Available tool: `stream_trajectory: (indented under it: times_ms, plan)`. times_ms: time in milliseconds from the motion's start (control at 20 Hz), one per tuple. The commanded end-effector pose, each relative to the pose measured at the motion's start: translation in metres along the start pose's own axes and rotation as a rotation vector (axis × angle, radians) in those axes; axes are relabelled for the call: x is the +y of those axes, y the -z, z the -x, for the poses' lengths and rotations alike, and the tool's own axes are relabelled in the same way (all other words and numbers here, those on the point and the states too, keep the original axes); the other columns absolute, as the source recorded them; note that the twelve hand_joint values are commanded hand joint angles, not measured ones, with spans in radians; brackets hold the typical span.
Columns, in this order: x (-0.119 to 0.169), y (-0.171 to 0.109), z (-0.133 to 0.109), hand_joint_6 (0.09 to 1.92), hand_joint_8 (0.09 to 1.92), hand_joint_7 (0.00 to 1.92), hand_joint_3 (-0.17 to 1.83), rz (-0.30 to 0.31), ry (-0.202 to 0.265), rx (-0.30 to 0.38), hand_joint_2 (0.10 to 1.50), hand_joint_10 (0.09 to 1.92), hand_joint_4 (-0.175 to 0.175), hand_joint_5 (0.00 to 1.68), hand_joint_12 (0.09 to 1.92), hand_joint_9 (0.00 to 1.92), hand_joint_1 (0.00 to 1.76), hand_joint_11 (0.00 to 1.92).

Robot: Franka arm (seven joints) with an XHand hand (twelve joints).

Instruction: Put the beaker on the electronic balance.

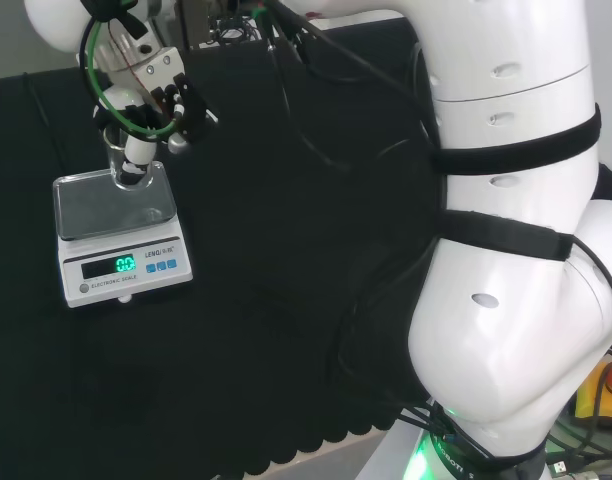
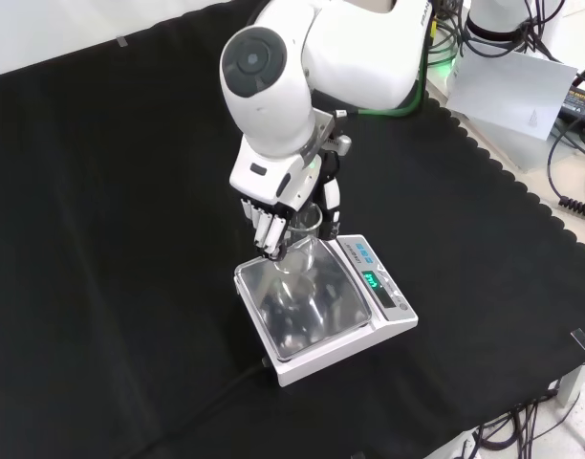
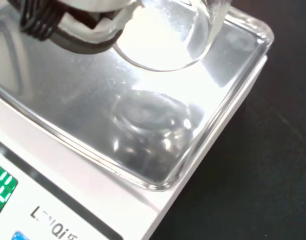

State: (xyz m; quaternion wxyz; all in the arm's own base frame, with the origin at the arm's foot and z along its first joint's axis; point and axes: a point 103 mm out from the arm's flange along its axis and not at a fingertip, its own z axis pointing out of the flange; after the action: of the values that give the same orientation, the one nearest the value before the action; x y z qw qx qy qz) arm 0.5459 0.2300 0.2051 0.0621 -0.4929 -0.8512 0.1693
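The hand (image 1: 164, 100) is curled round a clear glass beaker (image 1: 127, 158) and holds it upright over the far part of the electronic balance (image 1: 121, 268). In the front view the fingers (image 2: 270, 228) wrap the beaker (image 2: 304, 237) just above the shiny steel pan (image 2: 316, 320). From the wrist, the beaker's round base (image 3: 163, 42) hangs a little above the pan (image 3: 78, 107). Its reflection lies apart from it on the metal, near the pan's corner. A blurred finger (image 3: 68, 25) shows beside the glass. The balance's green display is lit.
Black cloth (image 1: 286, 250) covers the bench around the balance. The arm's big white links (image 1: 516, 250) stand at the right of the head view. A cable (image 2: 226, 387) runs from the balance toward the cloth's near edge in the front view.
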Motion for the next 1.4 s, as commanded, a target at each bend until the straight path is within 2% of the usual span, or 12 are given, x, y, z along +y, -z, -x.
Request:
stream_trajectory:
  times_ms: [50,600,650,700,750,800,850,1000,1100,1200,1400]
  plan:
    - [0.007,-0.011,-0.012,1.37,1.36,0.86,0.62,-0.027,0.030,-0.006,0.90,1.05,0.043,0.84,0.72,1.15,1.18,1.28]
    - [0.020,-0.025,-0.017,1.37,1.34,0.87,0.58,-0.072,0.046,-0.002,0.92,1.05,0.040,0.82,0.73,1.14,1.18,1.29]
    - [0.021,-0.025,-0.018,1.35,1.35,0.84,0.57,-0.075,0.047,-0.001,0.92,1.04,-0.033,0.83,0.73,1.13,1.16,1.29]
    - [0.021,-0.026,-0.018,1.34,1.35,0.81,0.57,-0.079,0.049,0.001,0.92,1.04,-0.092,0.84,0.74,1.13,1.14,1.31]
    - [0.022,-0.026,-0.018,1.33,1.35,0.79,0.56,-0.083,0.051,0.004,0.92,1.03,-0.122,0.84,0.74,1.13,1.12,1.32]
    - [0.022,-0.026,-0.019,1.32,1.34,0.78,0.56,-0.088,0.054,0.005,0.92,1.02,-0.128,0.84,0.73,1.12,1.11,1.33]
    - [0.022,-0.026,-0.019,1.32,1.32,0.77,0.54,-0.094,0.058,0.009,0.93,0.98,-0.107,0.85,0.74,1.13,1.09,1.32]
    - [0.022,-0.024,-0.019,1.30,1.16,0.71,0.79,-0.118,0.069,0.023,0.68,0.79,-0.050,0.62,0.83,1.14,1.06,1.18]
    - [0.022,-0.023,-0.018,1.25,1.07,0.66,0.85,-0.126,0.071,0.029,0.60,0.67,-0.014,0.52,0.94,1.11,1.01,1.04]
    - [0.021,-0.020,-0.018,1.00,0.98,0.55,0.80,-0.124,0.071,0.036,0.56,0.62,0.013,0.37,1.10,0.99,0.91,0.84]
    - [0.018,-0.014,-0.016,0.36,0.83,0.27,0.56,-0.101,0.070,0.046,0.58,0.66,0.024,0.19,1.30,0.71,0.72,0.57]
